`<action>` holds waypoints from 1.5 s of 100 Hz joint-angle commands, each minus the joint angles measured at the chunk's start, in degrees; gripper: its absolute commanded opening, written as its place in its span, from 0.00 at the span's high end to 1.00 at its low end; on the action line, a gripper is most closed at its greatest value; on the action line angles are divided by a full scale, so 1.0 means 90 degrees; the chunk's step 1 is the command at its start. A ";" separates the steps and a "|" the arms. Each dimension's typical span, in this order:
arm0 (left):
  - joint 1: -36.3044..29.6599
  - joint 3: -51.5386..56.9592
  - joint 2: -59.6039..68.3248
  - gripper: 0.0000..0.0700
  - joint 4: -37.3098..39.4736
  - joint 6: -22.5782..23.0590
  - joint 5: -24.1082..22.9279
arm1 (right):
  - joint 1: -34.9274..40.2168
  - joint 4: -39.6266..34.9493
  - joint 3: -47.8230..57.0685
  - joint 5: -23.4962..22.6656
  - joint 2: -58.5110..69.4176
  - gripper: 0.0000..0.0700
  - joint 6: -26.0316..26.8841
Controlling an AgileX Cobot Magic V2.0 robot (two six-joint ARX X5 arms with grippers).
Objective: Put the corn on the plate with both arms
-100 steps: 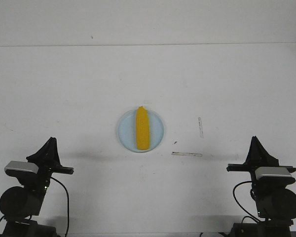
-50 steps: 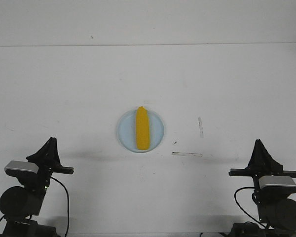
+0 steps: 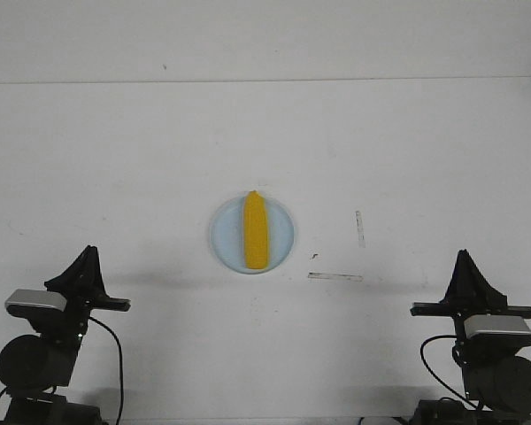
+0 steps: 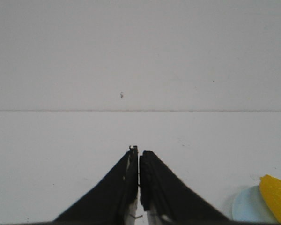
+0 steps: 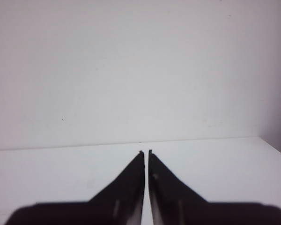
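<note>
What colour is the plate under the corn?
Pale light blue; the plate shows best in the front view, under the yellow corn.

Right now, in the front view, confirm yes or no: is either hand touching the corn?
No. The corn lies alone on the plate, while the left hand and right hand sit apart near the table's front edge.

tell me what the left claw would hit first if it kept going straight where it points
Likely nothing on the table: the left claw aims at bare surface toward the far edge, and the plate with the corn lies off to its side.
</note>
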 commanded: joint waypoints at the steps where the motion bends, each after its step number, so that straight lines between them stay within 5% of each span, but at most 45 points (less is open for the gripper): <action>1: 0.0100 -0.0109 -0.0012 1.00 0.0284 -0.0015 -0.0022 | 0.0005 0.0083 0.0000 0.0017 -0.0007 0.98 0.0080; 27: 0.0406 -0.1183 -0.0452 1.00 0.1515 0.0102 0.0041 | 0.0005 0.0083 0.0000 0.0017 -0.0007 0.98 0.0080; 48: 0.0690 -0.1938 -0.0967 1.00 0.1528 0.0102 0.0044 | 0.0005 0.0083 0.0000 0.0017 -0.0007 0.98 0.0080; 63: 0.0891 -0.2392 -0.1275 1.00 0.1503 0.0102 0.0044 | 0.0005 0.0083 0.0000 0.0017 -0.0007 0.98 0.0080; 81: 0.0925 -0.2397 -0.2025 1.00 0.0250 0.0109 0.0027 | 0.0005 0.0085 0.0000 0.0017 -0.0007 0.98 0.0080; 150: 0.0644 -0.2397 -0.2025 1.00 0.0185 0.0107 0.0041 | 0.0007 0.0083 0.0002 0.0017 -0.0010 0.98 0.0080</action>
